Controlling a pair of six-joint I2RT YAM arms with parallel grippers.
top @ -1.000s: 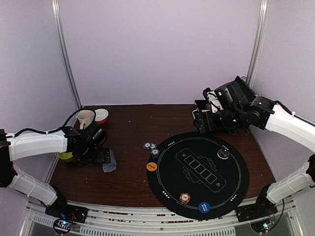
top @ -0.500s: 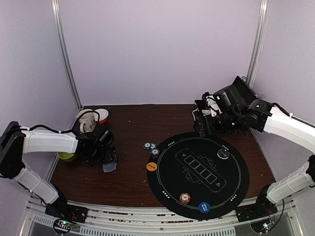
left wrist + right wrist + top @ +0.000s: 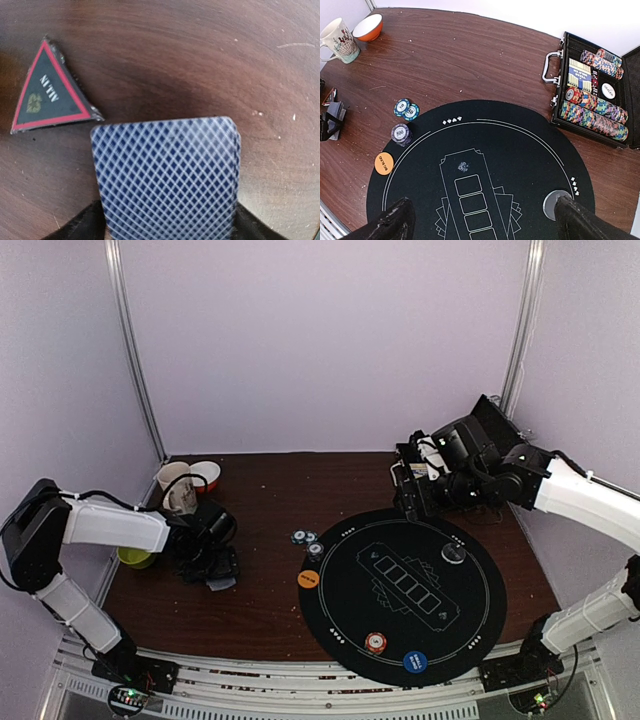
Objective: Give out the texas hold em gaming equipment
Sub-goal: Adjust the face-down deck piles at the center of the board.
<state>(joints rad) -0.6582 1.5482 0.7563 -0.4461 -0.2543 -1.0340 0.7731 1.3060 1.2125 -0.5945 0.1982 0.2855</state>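
Card deck (image 3: 167,180) lies face-down between the fingers of the left pincer (image 3: 167,224); whether they clamp it, I cannot tell.

Glossy wood table (image 3: 200,60), matt black mat (image 3: 520,165)

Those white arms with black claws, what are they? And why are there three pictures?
They are two robot arms, left and right, bolted to a table, each ending in a two-finger claw. One picture looks down from above; the other two come from cameras on the wrists. On the table lie a round black poker mat, some chips, an orange disc and an open case of chips. A mug and an orange bowl stand in a corner. The left claw straddles a deck of cards; I can't tell if it is squeezing. The right claw is open, holding nothing.
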